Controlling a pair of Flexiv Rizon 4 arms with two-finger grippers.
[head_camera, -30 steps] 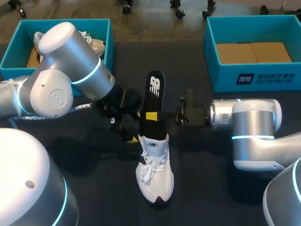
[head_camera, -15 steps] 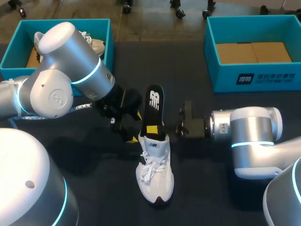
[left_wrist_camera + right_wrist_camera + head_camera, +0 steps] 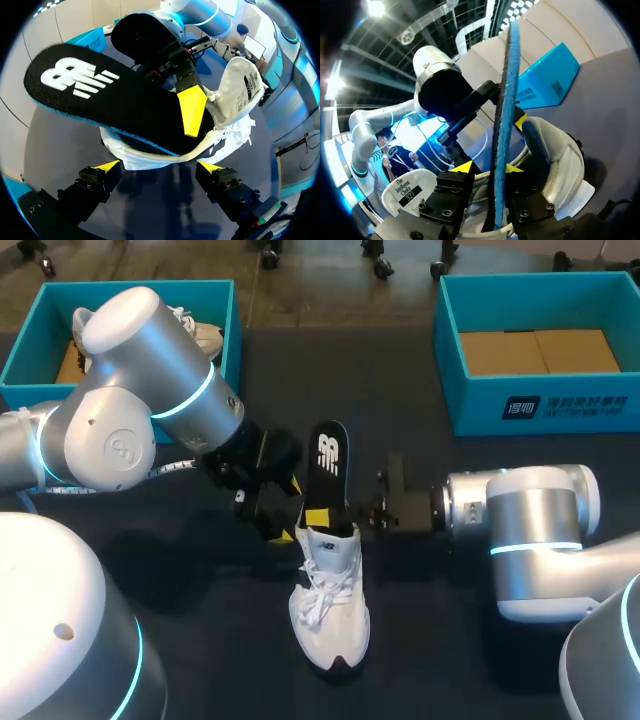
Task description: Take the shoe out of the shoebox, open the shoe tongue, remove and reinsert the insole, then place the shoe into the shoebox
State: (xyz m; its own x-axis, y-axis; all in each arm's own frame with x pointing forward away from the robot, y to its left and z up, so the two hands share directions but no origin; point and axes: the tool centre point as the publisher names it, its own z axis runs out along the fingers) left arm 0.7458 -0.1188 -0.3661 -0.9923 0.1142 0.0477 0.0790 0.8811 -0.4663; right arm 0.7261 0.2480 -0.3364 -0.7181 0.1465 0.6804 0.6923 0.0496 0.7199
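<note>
A white lace-up shoe (image 3: 330, 610) stands on the dark table, toe toward me. A black insole (image 3: 327, 455) with a white logo sticks up out of its heel opening, the lower end tucked inside. My right gripper (image 3: 325, 516) comes in from the right with the insole (image 3: 502, 125) edge-on between its fingers; one pad is against it, the other stands slightly off, so it is open. One of its yellow fingertips (image 3: 191, 110) lies on the insole (image 3: 100, 95). My left gripper (image 3: 159, 167) is wide open just to the left of the shoe's heel (image 3: 150, 157), holding nothing.
A teal shoebox (image 3: 232, 330) at the back left holds another white shoe (image 3: 203, 337). A second teal box (image 3: 600, 405) at the back right has a cardboard floor. A loose white strip lies beside the left arm (image 3: 175, 467).
The insole has gone down further into the shoe as my right arm moved lower and left. The right gripper's fingers have eased apart. My left arm has stayed still.
</note>
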